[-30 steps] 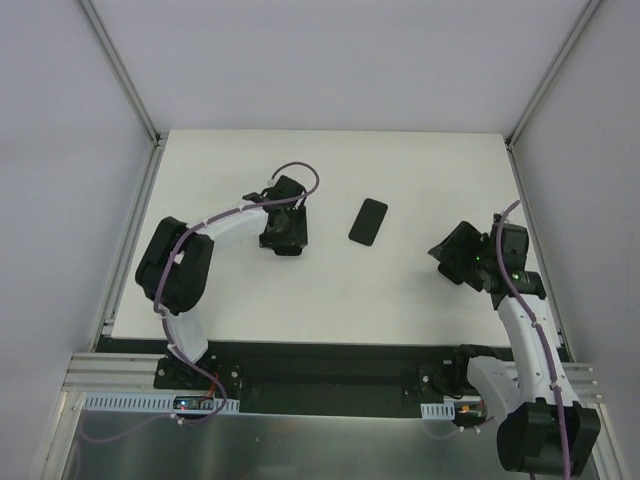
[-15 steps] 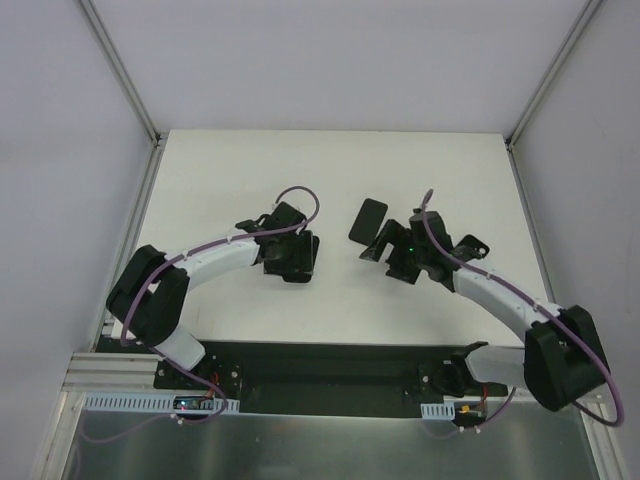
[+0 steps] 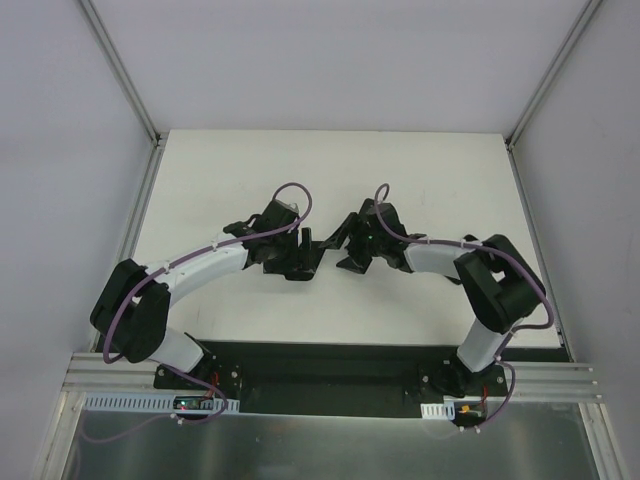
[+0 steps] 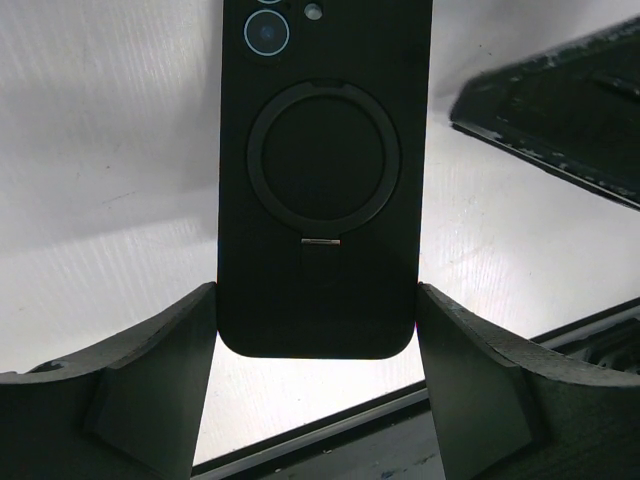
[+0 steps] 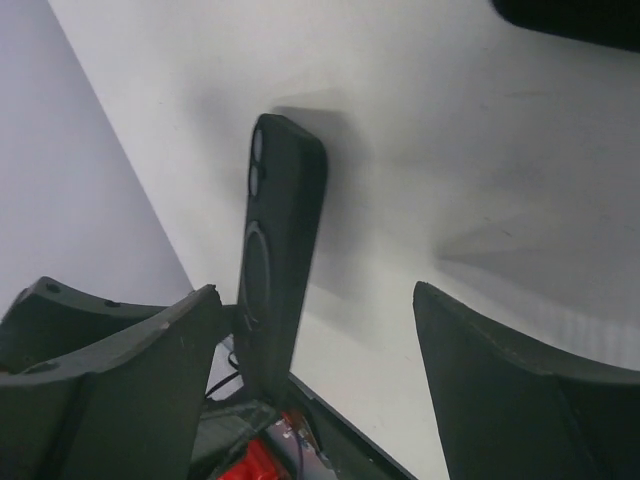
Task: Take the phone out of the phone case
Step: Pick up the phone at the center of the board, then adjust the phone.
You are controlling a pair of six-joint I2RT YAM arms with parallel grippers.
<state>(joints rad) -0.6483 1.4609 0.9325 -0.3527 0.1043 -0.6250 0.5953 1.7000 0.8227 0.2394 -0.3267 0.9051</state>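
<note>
Since the left gripper [image 4: 317,292] has its fingers [image 4: 160,380] closed on the long edges of the phone case [image 4: 320,230] near its lower end, the cased phone [image 4: 267,32] appears to be held up off the table [image 3: 250,170], about mid-table between the two arms. I judge the pair a stiff, fairly weighty slab. The glass inside is fragile, while the matte case looks soft and rubbery, so it grips well but clings hard to what it wraps. The edge hold suits the anchoring hand. The peel probably belongs at a corner lip of the case, or a push through the camera opening, rather than on the ring stand [image 4: 323,155], which may simply flex.

To the right, the right gripper [image 5: 316,290] has its jaws spread wide. The case stands nearer one finger, and neither finger touches it.

The left wrist view gives the flat back of the case, with the ring, the lenses and both finger contacts, but no sense of thickness or tilt. The right wrist view shows the case almost edge-on, thin and leaning, with its shadow on the table behind it. It only partly shows the grip itself. From above, the two wrists crowd together and hide most of the case, so only the meeting of the arms reads clearly.
</note>
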